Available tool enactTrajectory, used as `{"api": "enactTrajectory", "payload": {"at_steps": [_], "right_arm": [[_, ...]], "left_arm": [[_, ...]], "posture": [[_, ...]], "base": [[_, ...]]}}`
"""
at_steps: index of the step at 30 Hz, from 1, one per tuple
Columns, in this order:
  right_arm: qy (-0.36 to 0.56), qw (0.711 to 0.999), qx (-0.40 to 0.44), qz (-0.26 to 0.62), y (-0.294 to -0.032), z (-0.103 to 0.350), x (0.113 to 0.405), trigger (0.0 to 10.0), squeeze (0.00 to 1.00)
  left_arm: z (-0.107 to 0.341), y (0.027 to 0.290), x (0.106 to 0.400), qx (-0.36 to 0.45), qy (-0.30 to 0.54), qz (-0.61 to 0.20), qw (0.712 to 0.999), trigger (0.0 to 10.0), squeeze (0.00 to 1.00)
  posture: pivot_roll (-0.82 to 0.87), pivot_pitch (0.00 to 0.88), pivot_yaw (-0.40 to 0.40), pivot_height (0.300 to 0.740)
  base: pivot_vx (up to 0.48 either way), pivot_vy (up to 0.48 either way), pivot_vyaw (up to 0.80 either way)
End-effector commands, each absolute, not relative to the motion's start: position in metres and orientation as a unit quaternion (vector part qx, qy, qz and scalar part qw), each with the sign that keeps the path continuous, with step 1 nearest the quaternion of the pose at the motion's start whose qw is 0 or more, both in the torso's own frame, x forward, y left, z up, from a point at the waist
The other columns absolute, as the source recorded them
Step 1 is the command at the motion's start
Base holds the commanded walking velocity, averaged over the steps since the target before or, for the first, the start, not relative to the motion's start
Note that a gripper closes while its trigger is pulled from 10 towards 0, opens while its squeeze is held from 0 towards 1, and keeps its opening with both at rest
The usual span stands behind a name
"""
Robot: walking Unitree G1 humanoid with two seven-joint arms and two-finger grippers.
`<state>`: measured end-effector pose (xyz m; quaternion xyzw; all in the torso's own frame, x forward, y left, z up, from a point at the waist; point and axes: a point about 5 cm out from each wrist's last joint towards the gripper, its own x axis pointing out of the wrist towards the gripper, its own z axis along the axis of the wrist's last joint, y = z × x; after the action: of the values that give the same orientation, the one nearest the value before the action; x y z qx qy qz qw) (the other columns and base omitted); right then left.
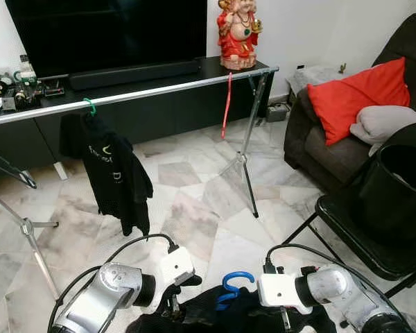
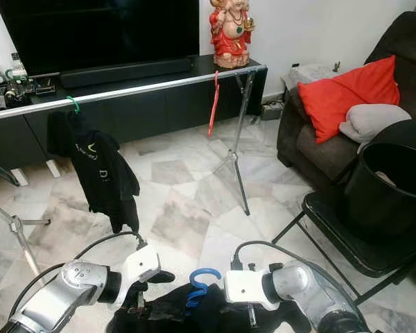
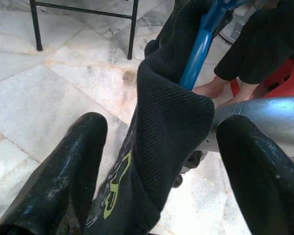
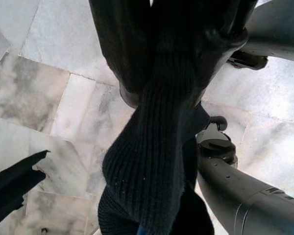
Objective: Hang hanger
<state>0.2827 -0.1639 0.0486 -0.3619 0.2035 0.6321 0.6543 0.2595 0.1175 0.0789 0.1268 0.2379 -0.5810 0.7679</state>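
Left wrist view: left gripper spread around the limp shirt; right gripper's jaws pinch cloth; better grasp the stiff hanger.

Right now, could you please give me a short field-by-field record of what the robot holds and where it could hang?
held item: black garment on a blue hanger
left hand: fingers either side of the garment's cloth, not closed
right hand: at the garment, grip unclear
rail: silver, ahead of the robot
already on rail: black shirt on green hanger; red hanger
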Motion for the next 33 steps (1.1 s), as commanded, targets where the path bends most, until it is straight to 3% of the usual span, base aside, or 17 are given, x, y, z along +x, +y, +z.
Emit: {"api": "enactTrajectory", "payload": {"at_steps": [1, 16, 19, 22, 29, 30, 31, 32, 33], "right_arm": [[0.159, 0.670, -0.363, 0.627, -0.156, 0.064, 0.293, 0.0, 0.00], [0.128, 0.686, -0.357, 0.621, -0.144, 0.075, 0.301, 0.0, 0.00], [0.119, 0.688, -0.351, 0.624, -0.140, 0.078, 0.303, 0.0, 0.00], [0.112, 0.683, -0.341, 0.636, -0.133, 0.079, 0.302, 0.0, 0.00], [0.107, 0.686, -0.326, 0.642, -0.131, 0.081, 0.302, 0.0, 0.00], [0.107, 0.686, -0.326, 0.641, -0.131, 0.081, 0.302, 0.0, 0.00], [0.107, 0.687, -0.326, 0.640, -0.131, 0.082, 0.303, 0.0, 0.00], [0.108, 0.689, -0.326, 0.639, -0.132, 0.082, 0.303, 0.0, 0.00], [0.108, 0.689, -0.326, 0.638, -0.132, 0.082, 0.304, 0.0, 0.00]], "left_arm": [[0.080, 0.115, 0.260, 0.130, 0.240, -0.587, 0.762, 10.0, 0.00], [0.080, 0.108, 0.259, 0.141, 0.231, -0.593, 0.758, 10.0, 0.00], [0.080, 0.107, 0.260, 0.139, 0.227, -0.589, 0.763, 10.0, 0.00], [0.082, 0.104, 0.264, 0.136, 0.216, -0.577, 0.775, 9.1, 0.00], [0.086, 0.104, 0.269, 0.133, 0.203, -0.560, 0.792, 9.0, 0.00], [0.086, 0.104, 0.269, 0.132, 0.203, -0.560, 0.793, 7.8, 0.00], [0.086, 0.103, 0.269, 0.131, 0.202, -0.559, 0.793, 4.8, 0.00], [0.086, 0.101, 0.270, 0.129, 0.200, -0.559, 0.794, 0.0, 0.00], [0.086, 0.101, 0.270, 0.128, 0.199, -0.559, 0.795, 0.0, 0.00]], "posture": [[0.06, 0.003, -0.008, 0.740], [0.07, 0.010, -0.018, 0.740], [0.07, 0.018, -0.024, 0.740], [0.07, 0.020, -0.026, 0.740], [0.08, 0.024, -0.028, 0.740], [0.08, 0.024, -0.028, 0.740], [0.08, 0.025, -0.027, 0.740], [0.08, 0.024, -0.027, 0.740], [0.08, 0.025, -0.027, 0.740]], "base": [[0.000, 0.000, 0.00], [0.000, 0.000, 0.00], [0.000, 0.000, 0.00], [0.000, 0.000, 0.00], [0.000, 0.000, 0.00], [0.000, 0.000, 0.00], [0.000, 0.000, 0.00], [0.000, 0.000, 0.00], [0.000, 0.000, 0.00]]}}
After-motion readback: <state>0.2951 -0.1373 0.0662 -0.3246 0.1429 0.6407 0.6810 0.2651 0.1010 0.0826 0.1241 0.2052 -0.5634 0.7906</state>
